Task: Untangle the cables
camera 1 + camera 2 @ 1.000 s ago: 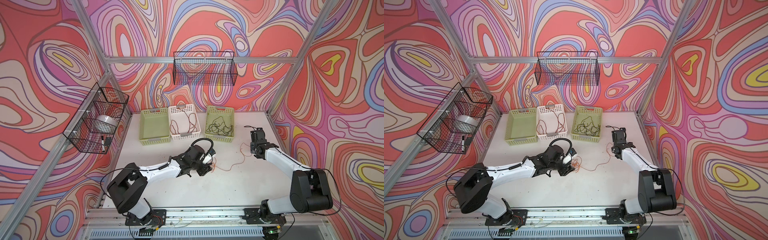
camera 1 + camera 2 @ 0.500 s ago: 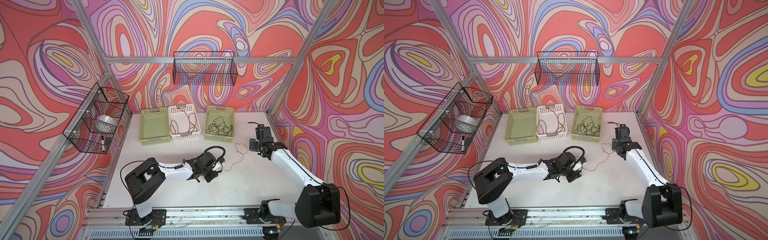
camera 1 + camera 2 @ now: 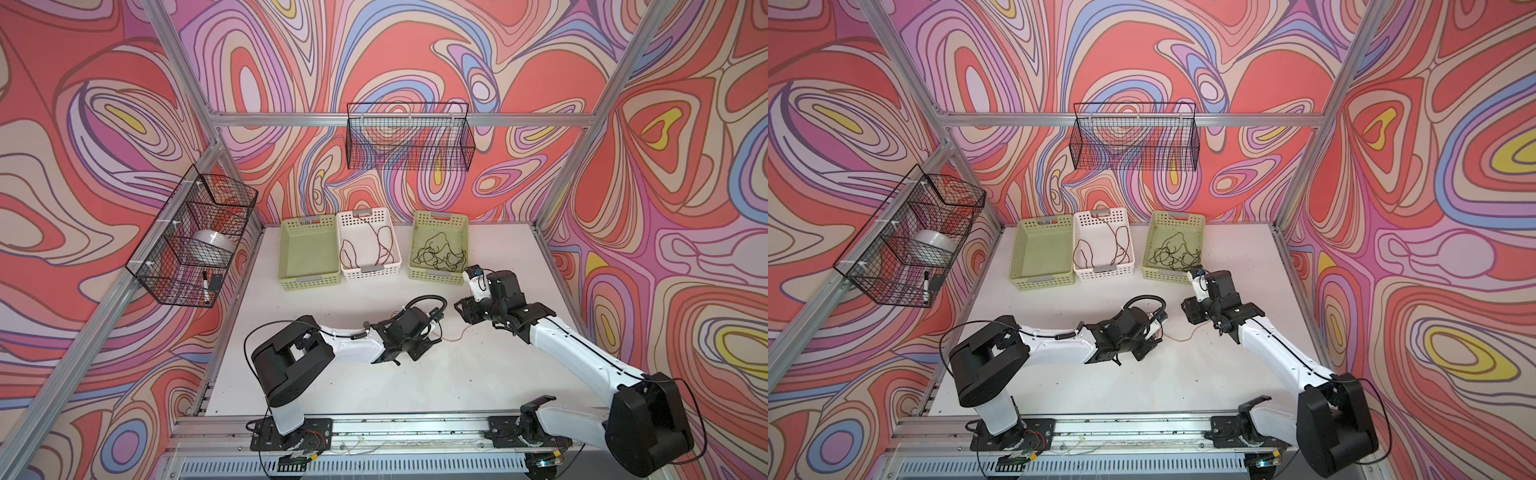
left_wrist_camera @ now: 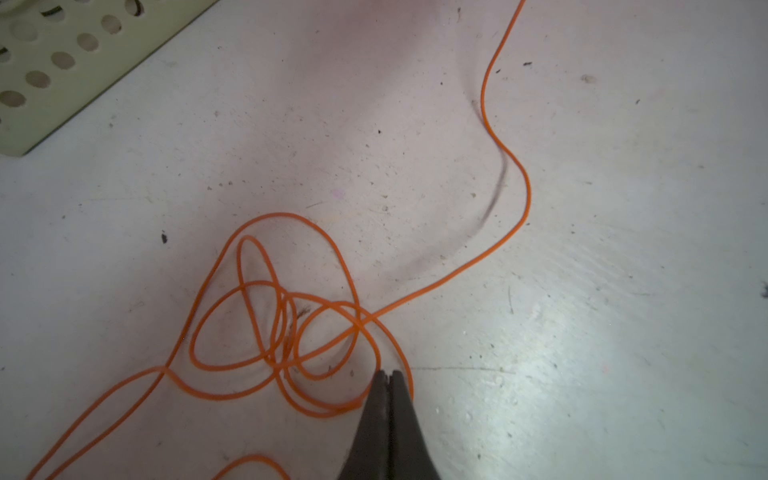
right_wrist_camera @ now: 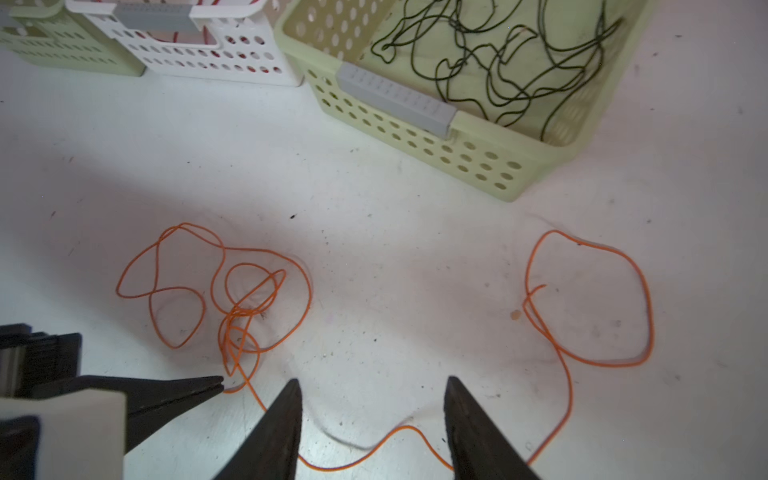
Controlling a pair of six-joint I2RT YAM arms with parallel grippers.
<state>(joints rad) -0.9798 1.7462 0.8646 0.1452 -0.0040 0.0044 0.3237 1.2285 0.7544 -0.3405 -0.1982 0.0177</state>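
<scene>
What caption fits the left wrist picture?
Shut left gripper at tangled loops of a thin orange cable on a white table.

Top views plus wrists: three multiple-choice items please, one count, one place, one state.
1. Perforated plastic baskets on the white tabletop: A) two B) four C) three
2. The thin black limp cord lies: A) on the tabletop B) in the right-hand pale green basket C) hanging off the table edge
3. The left claw, beside the tangled thin bright orange cable, is: A) shut B) wide open C) out of view
Key: 1 C, two pale green and one white stand in a row. 2 B, its dark loops lie inside that basket in both top views. 3 A, the left wrist view shows its tips pressed together.
</scene>
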